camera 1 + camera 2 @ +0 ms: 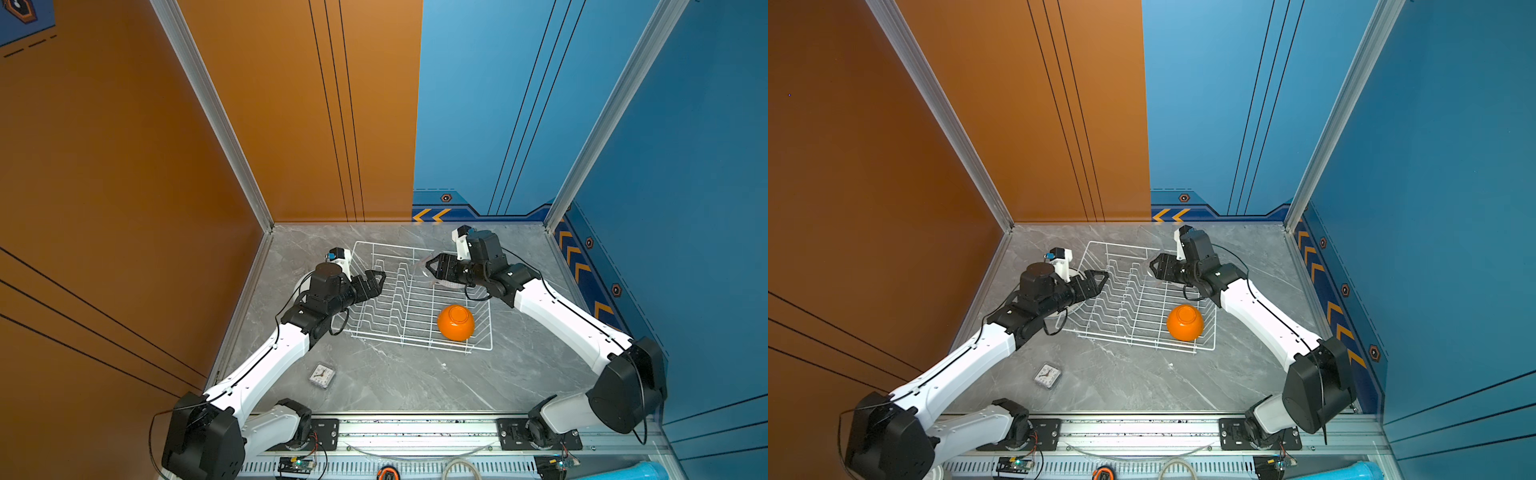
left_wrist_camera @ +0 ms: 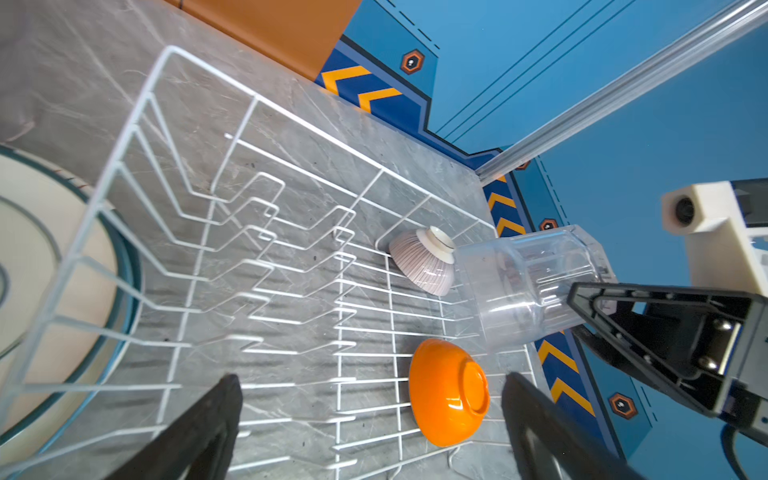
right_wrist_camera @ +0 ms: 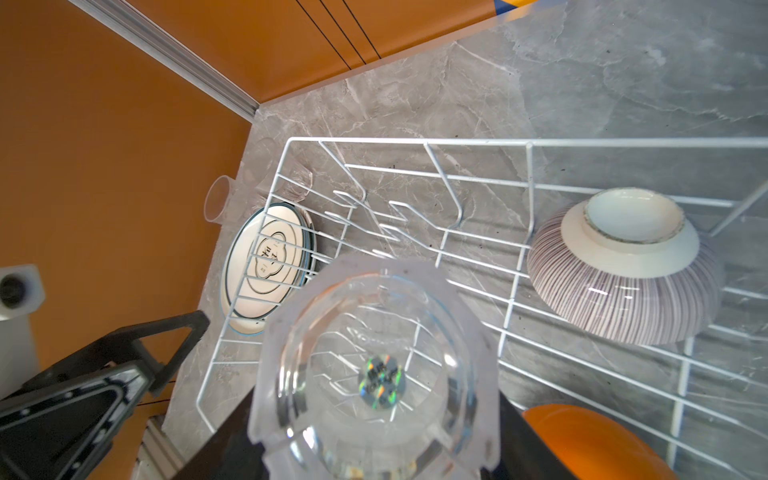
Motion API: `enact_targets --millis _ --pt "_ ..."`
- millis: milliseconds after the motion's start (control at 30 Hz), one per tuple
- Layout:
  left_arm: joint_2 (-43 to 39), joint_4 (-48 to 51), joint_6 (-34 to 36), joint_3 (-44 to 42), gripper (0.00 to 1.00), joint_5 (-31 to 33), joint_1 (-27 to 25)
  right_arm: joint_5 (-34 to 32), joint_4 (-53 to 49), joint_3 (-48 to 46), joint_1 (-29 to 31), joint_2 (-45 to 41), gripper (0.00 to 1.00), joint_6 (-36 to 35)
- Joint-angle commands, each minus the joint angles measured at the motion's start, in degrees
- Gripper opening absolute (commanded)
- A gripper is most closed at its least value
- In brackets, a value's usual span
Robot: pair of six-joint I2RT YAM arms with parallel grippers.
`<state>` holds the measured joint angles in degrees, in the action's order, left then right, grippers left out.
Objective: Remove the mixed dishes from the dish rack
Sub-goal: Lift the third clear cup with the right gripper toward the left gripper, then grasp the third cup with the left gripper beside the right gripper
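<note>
The right tool pinches a likely slick, fragile glass across its sides above the rack; the left tool gapes empty.

Dish rack, inverted orange bowl, ribbed bowl, clear tumbler

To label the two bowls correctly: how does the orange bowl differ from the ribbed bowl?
The orange bowl is plain and glossy; the ribbed bowl is white with thin dark stripes. The orange bowl sits at the rack's near right corner; the ribbed bowl lies farther back along the right side. Both rest foot-up inside the rack.
</note>
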<state>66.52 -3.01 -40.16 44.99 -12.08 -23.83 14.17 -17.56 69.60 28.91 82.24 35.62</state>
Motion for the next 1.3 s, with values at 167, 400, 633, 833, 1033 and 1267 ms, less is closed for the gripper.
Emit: enact_targets --millis 167,400,633,833,1033,1267 --pt "4.8 -15.3 0.6 -0.2 0.98 -4.2 -5.7 4.2 7.8 -5.2 -0.8 -8.7 0.56 6.6" --pt "8.4 -22.2 3.3 0.8 0.93 -6.3 -10.2 7.8 9.2 -7.7 -2.0 -11.3 0.56 10.2" --pt "10.5 -27.1 5.5 1.7 0.77 -8.0 -13.1 9.7 11.8 -10.0 -3.1 -13.1 0.56 12.9" --pt "10.8 -30.9 6.9 1.6 0.61 -8.1 -13.9 14.6 16.3 -9.9 -3.5 -11.5 0.56 16.4" --pt "11.4 -34.6 8.3 1.9 0.54 -8.9 -13.9 19.3 21.5 -9.7 -4.0 -9.3 0.56 20.6" --pt "14.1 -36.7 9.5 4.0 0.43 -9.1 -13.9 21.2 23.3 -8.9 -4.1 -7.8 0.56 22.1"
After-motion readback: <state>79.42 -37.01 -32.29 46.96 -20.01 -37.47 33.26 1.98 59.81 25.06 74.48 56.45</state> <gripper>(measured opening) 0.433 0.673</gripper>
